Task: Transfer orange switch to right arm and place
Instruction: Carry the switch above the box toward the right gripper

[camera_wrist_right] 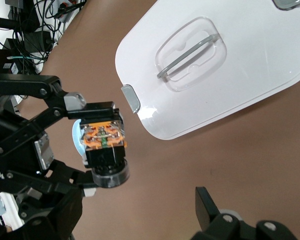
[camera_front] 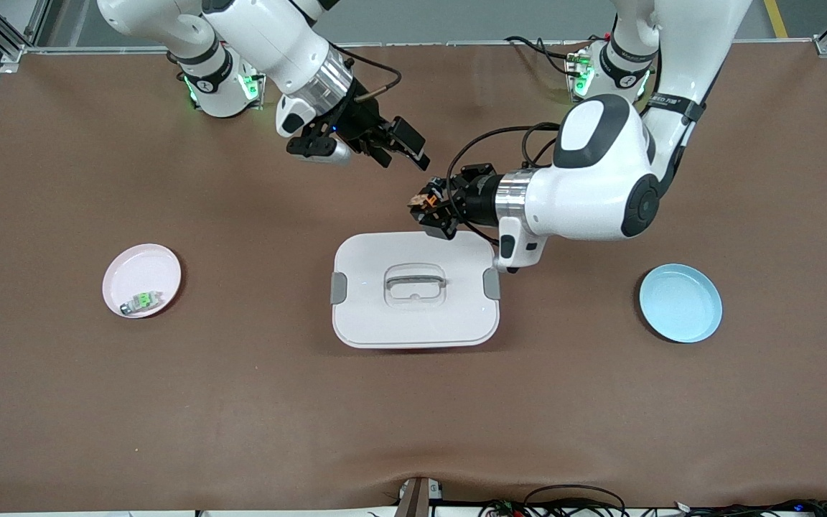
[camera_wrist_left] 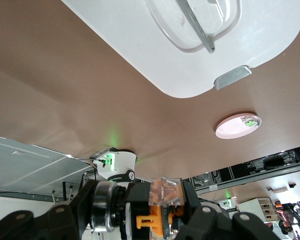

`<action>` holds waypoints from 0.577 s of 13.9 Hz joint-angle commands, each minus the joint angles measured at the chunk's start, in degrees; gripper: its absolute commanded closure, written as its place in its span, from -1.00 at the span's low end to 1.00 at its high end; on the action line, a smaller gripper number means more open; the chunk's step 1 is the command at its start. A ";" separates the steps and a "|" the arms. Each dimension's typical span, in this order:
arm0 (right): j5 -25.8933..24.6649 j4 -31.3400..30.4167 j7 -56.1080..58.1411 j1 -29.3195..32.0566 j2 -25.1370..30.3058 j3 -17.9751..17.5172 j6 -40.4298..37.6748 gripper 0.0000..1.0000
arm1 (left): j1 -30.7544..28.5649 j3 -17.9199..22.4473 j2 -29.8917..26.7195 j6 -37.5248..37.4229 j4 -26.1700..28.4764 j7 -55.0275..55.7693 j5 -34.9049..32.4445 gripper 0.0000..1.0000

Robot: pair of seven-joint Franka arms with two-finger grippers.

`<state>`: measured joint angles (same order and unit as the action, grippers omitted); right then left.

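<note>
left gripper (camera_front: 424,206) holds the orange switch (camera_front: 428,202); right gripper (camera_front: 405,149) open beside it.

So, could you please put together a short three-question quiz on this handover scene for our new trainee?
1. True or false: the left claw is shut on the orange switch.
2. What lies in the pink plate? A) a green-and-silver part B) nothing C) a lid
3. Fill in: the right claw, fingers apart, hangs over bare ____.

Key: 1 true; 2 A (green-and-silver part); 3 table.
</note>
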<state>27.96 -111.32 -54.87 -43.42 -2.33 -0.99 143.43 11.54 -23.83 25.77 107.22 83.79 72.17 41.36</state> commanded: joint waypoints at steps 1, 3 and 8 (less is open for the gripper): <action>-0.02 3.30 -1.47 -0.71 -2.59 0.64 0.09 -1.00 | 0.41 -0.08 0.16 0.35 -1.26 1.13 1.18 1.00; -0.19 3.82 -1.47 -0.27 -3.64 0.81 0.09 -1.00 | 1.20 -0.08 -0.02 0.27 -1.08 1.13 1.27 1.00; -0.19 6.90 -1.56 0.00 -6.90 0.99 0.09 -1.00 | 1.46 -0.08 0.07 0.27 -0.99 2.10 1.18 1.00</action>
<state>27.95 -106.49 -55.32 -43.38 -7.64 -0.14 143.53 12.76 -23.85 25.77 107.35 83.40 72.74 41.46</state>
